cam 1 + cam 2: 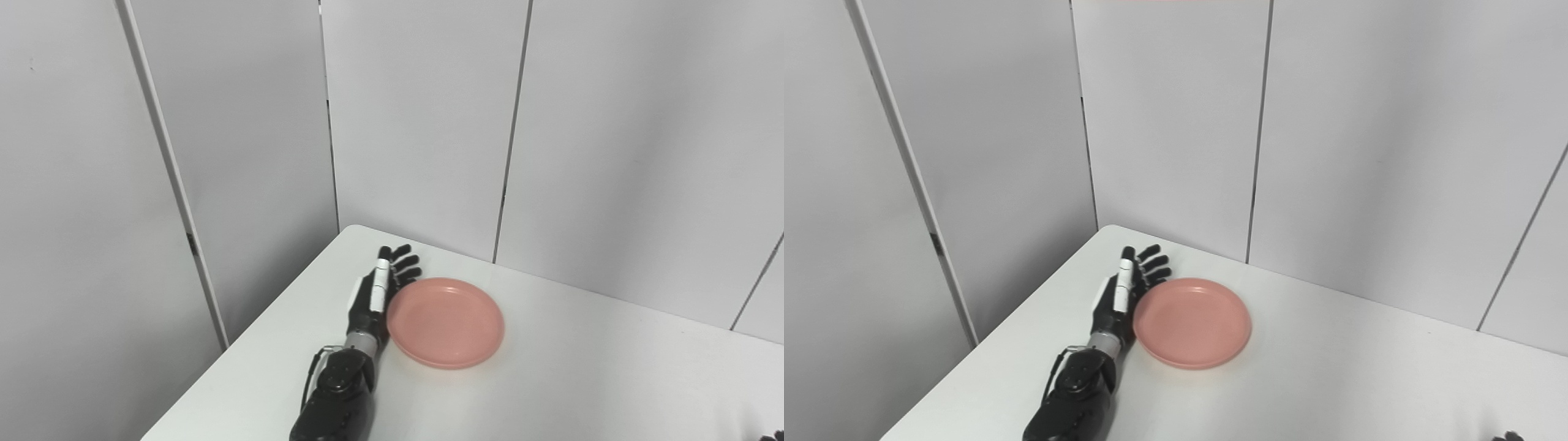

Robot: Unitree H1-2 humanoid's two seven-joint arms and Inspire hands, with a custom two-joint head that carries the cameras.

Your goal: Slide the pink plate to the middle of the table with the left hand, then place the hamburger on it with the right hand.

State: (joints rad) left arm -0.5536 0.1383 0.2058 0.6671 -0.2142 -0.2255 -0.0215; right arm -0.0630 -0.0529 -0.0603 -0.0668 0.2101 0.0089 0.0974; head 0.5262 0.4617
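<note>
Pink plate lies empty on the white table, its left rim touching the left hand, whose fingers are spread, gripping nothing.

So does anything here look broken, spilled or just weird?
Nothing is broken or spilled. The plate lies flat and empty on the table, with the open left hand set edge-on against its left rim. One oddity: no hamburger is in view, and only a dark bit shows at the bottom right corner, perhaps the right hand.
</note>
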